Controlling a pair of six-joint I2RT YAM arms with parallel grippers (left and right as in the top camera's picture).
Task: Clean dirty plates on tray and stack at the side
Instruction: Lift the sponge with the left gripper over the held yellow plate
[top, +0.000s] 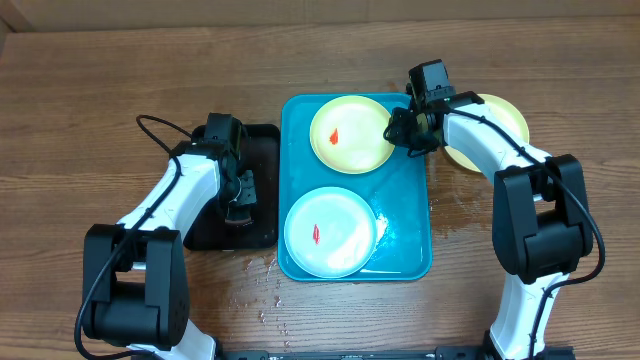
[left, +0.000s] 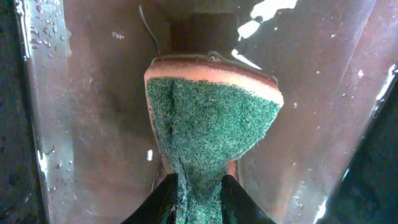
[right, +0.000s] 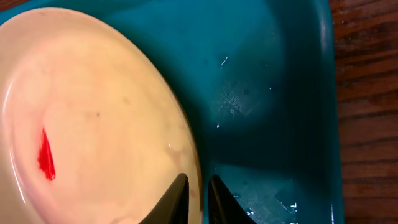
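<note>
As right tool (right: 199, 179) pinches plate (right: 93, 112) rim, tray (right: 267, 93) wall stands near.

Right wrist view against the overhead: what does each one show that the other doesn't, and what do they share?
Only the right wrist view shows the right gripper up close, its jaws shut on the rim of the yellow plate. Only the overhead shows the mint-white plate, a third plate on the table to the right of the tray, and the black tray. Both show the yellow plate's red smear and the teal tray.
</note>
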